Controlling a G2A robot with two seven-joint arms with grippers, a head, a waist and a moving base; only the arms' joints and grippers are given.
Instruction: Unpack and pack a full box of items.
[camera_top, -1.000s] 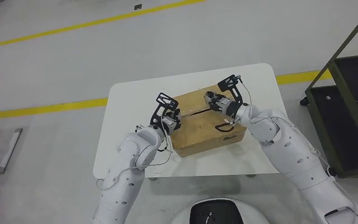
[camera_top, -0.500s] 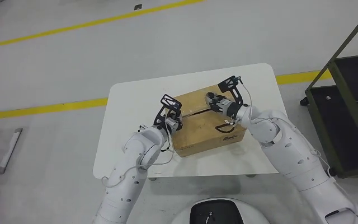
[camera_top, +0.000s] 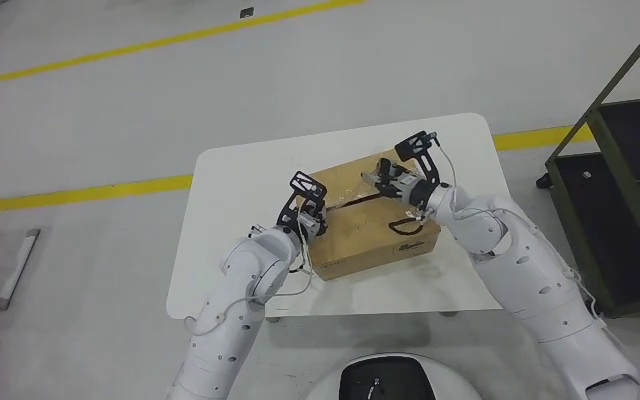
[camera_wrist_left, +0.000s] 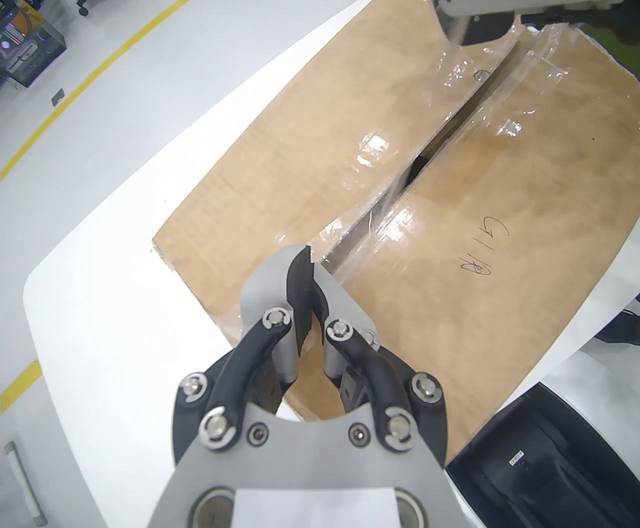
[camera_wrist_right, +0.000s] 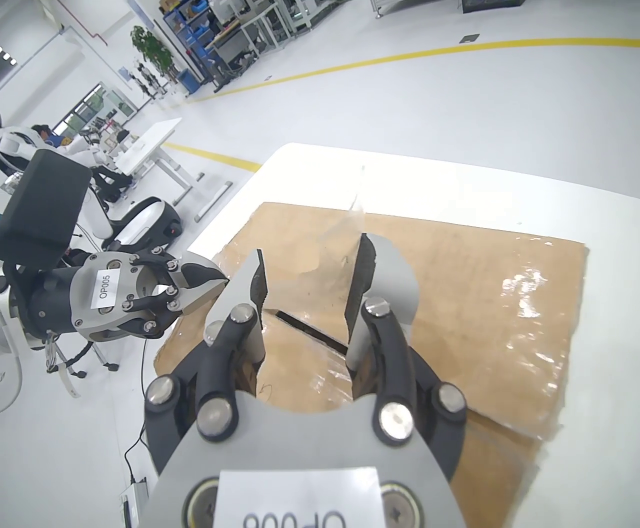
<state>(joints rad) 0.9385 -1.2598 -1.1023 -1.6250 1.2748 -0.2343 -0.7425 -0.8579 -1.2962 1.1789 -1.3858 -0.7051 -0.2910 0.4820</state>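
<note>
White rounded table (camera_top: 225, 250) on a pale grey floor carries the work. The left gripper (camera_wrist_left: 306, 261) has its fingers pressed together, with the tips at one end of the taped centre seam (camera_wrist_left: 420, 160) of the brown cardboard box (camera_wrist_left: 480, 210) beneath it. Facing it over the seam's other end, the right gripper (camera_wrist_right: 311, 260) has its fingers spread and pinches nothing. A loose strip of clear tape (camera_wrist_right: 356, 202) stands up just beyond its tips. Between the grippers the seam gapes slightly, dark inside. Farther out lie yellow floor lines (camera_top: 95, 192), and a dark metal cart (camera_top: 600, 180) stands on the right arm's side.
</note>
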